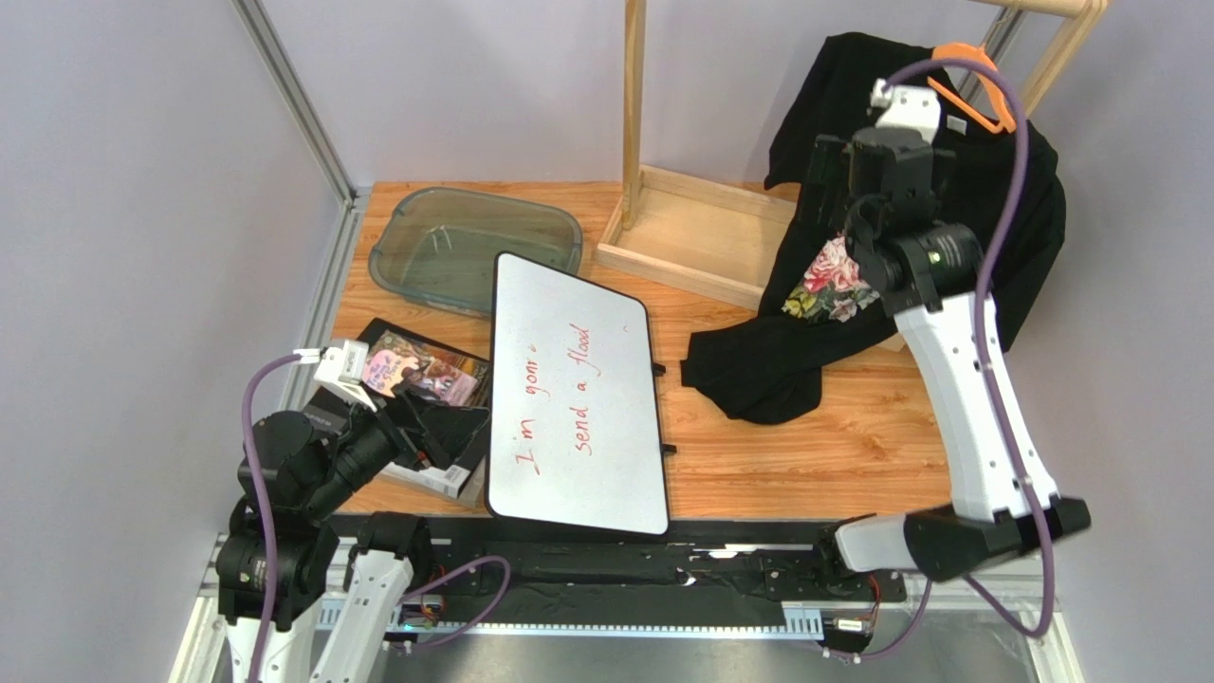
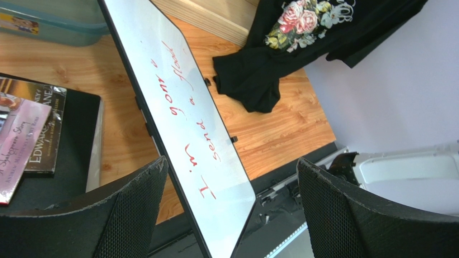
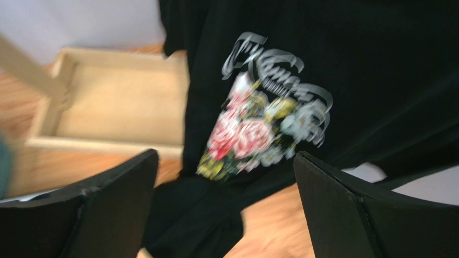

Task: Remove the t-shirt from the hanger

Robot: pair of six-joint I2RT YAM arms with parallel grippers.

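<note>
Right wrist view: the right claw holds its two black fingers wide apart with nothing between them, pointed at the rose print and pale script on the t-shirt. The picture is blurred. Beside the shirt it also shows the pale wooden rack base on the counter. Only the top external view shows the arm's pose: it reaches from its base at the near right up to the far right corner, wrist bent down toward the shirt front. That view alone shows the orange hanger at the collar, high by the rack's top rail, with the shirt draped from it and its lower part lying on the counter. The left arm sits folded low at the near left, and the left claw, also spread and holding nothing, hovers above a black box stacked with books. Its camera looks along a whiteboard with red handwriting toward the shirt.
</note>
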